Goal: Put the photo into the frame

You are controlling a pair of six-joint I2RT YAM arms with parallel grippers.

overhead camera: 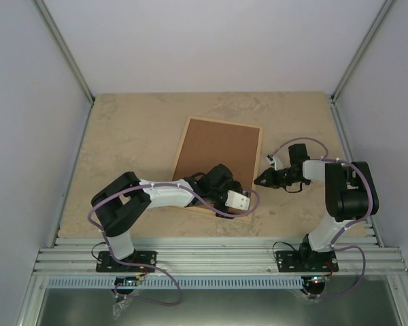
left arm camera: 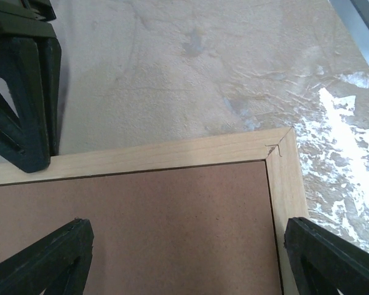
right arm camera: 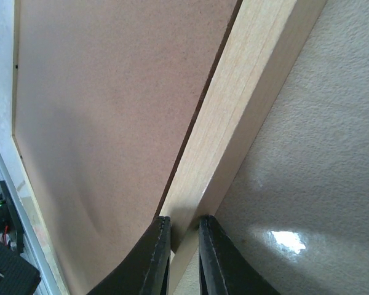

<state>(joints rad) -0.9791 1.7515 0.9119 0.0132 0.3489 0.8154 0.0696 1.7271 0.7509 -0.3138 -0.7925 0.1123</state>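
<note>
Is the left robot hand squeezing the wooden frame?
No, the fingers of the left gripper stand wide apart above a corner of the frame, closed on nothing.

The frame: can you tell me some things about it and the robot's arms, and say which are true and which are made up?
1. The frame lies flat on the table. True.
2. The right end effector pinches the frame's wooden edge. True.
3. The left end effector is shut tight. False: its fingers stand wide open above a corner of the frame.
4. A picture of trees shows inside the frame. False: only a plain brown backing panel shows there.
</note>
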